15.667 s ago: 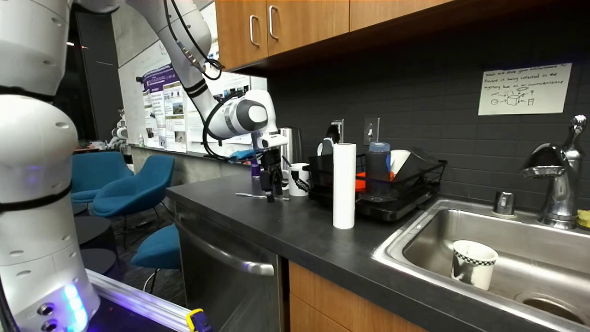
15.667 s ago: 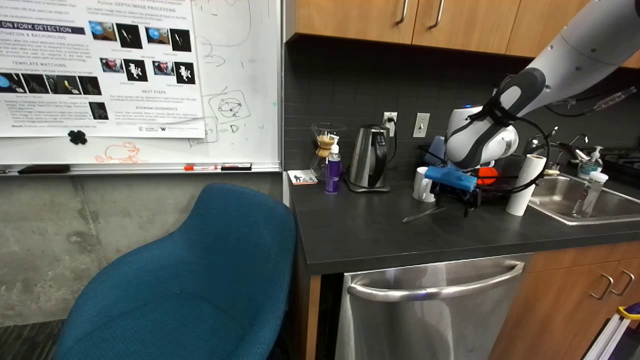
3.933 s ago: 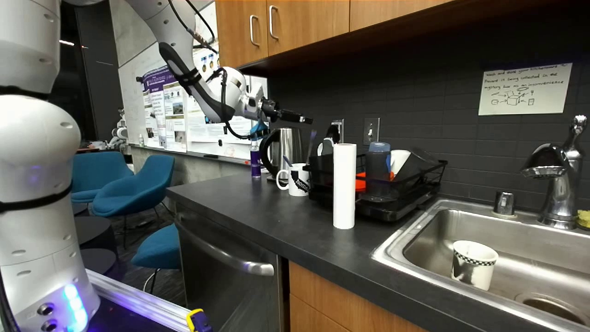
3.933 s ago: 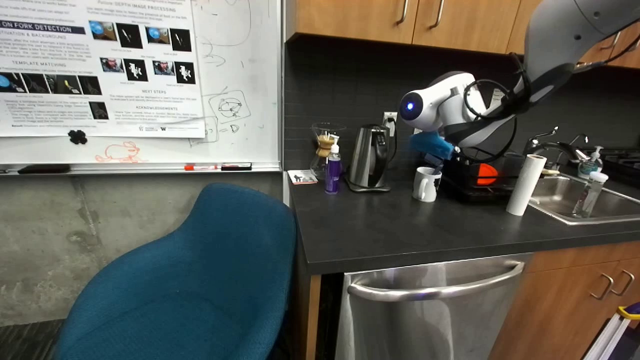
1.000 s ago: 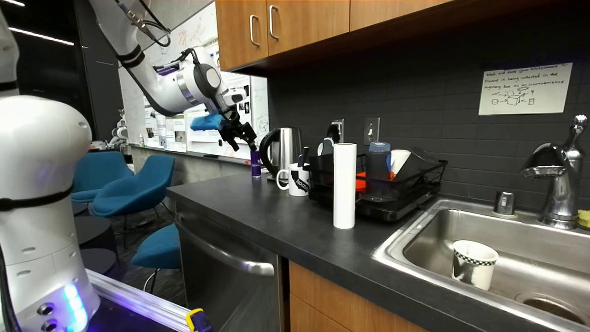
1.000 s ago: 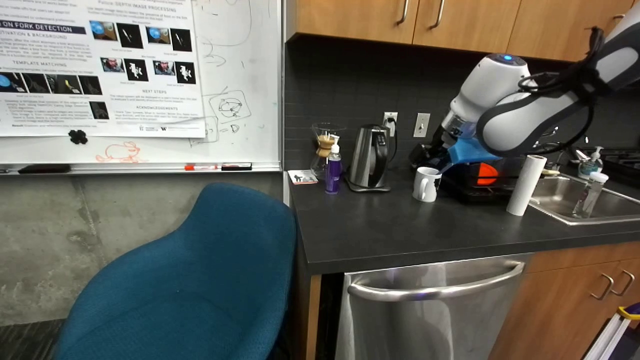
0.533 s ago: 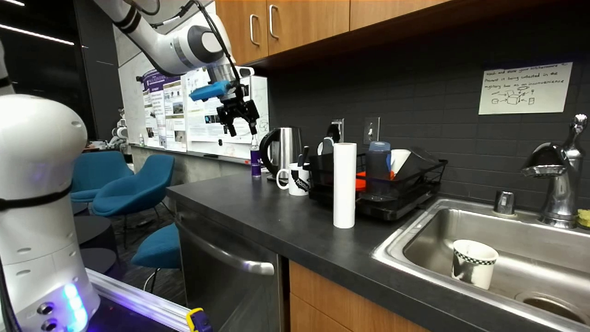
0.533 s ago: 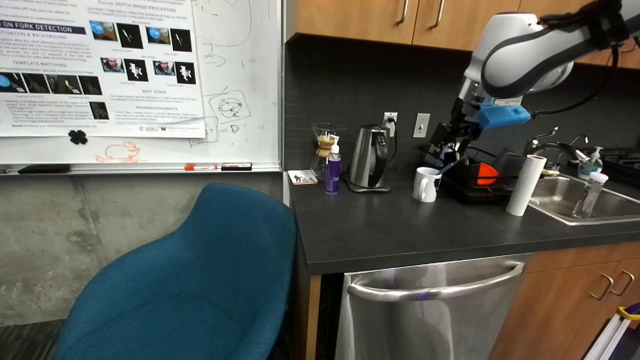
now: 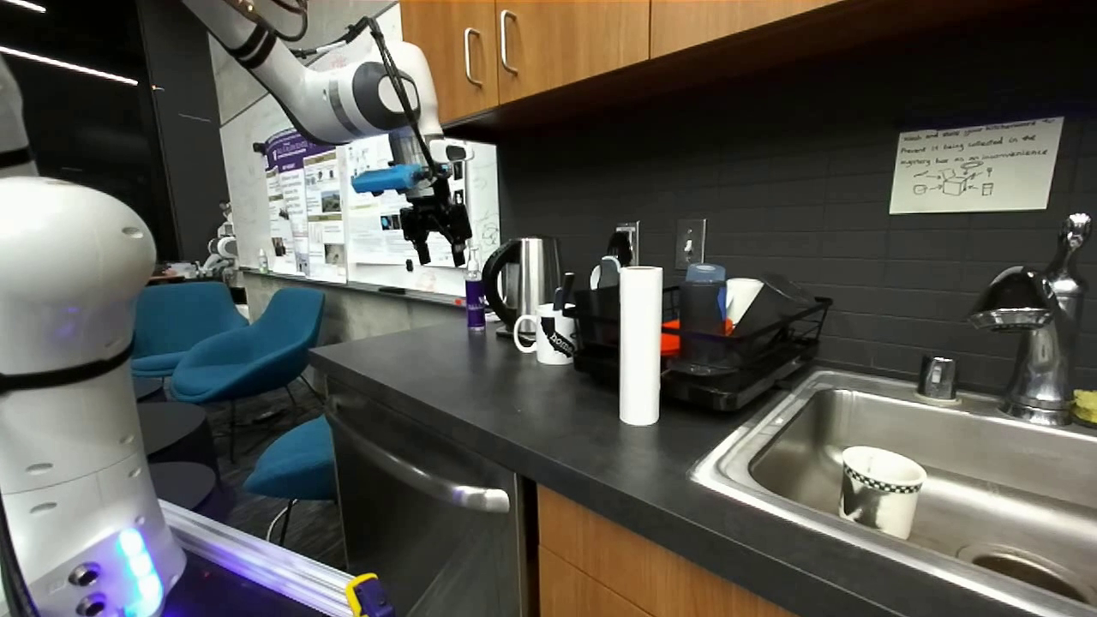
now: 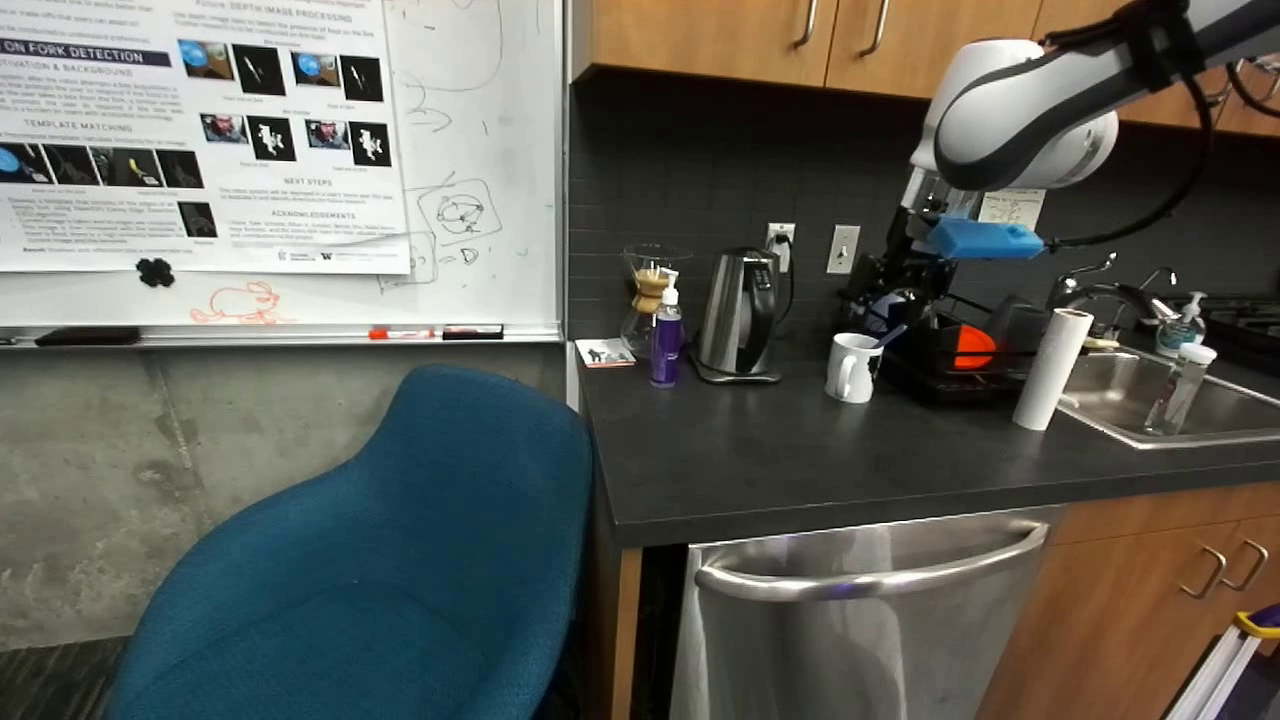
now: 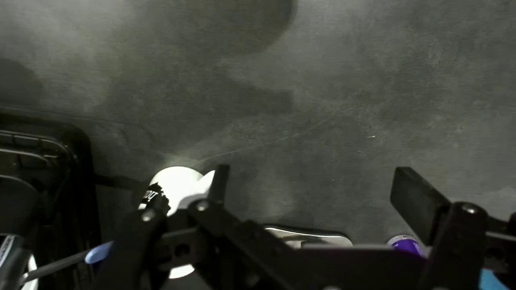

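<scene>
My gripper (image 9: 441,257) hangs above the counter with its fingers pointing down, wide apart and with nothing between them. In the wrist view the fingers (image 11: 417,201) frame bare dark countertop. Nearest below is a white mug (image 9: 548,343) with black print, upright on the counter; in the wrist view the mug (image 11: 177,183) is partly covered by the left finger. A dark utensil handle (image 9: 563,290) sticks up from it, leaning toward the dish rack (image 9: 728,390). Behind stand a steel kettle (image 9: 538,278) and a purple pump bottle (image 9: 476,304), both seen in both exterior views.
A white paper roll (image 9: 641,343) stands upright before the rack. The steel sink (image 9: 797,403) holds a white cup (image 9: 883,493). Wooden cabinets (image 9: 566,51) overhang the counter (image 10: 760,450). A blue chair (image 10: 400,540) stands by the counter's end.
The utensil that lay on the counter earliest is gone from there. The mug's handle-like utensil now leans the other way. My gripper has turned from level to downward, and lately sunk slightly.
</scene>
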Motion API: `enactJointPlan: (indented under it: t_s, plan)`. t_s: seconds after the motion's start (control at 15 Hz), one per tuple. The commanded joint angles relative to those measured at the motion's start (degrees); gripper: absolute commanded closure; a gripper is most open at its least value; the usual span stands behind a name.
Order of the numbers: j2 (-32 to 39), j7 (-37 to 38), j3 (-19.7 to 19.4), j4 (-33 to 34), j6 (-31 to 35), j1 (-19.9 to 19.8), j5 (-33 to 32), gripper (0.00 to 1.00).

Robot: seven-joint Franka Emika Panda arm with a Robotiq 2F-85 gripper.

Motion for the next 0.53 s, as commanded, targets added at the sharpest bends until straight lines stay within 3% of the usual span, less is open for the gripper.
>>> enactJointPlan:
  t_s: [0.0, 0.27, 0.47]
  plan:
    - [2.99, 7.25, 2.74, -1.13, 8.37, -2.76, 1.09, 0.0]
    - [7.72, 20.73, 4.62, -1.49, 18.09, -6.91, -3.07, 0.0]
    - [10.49, 32.89, 5.73, -1.54, 22.22, -9.71, -9.7, 0.0]
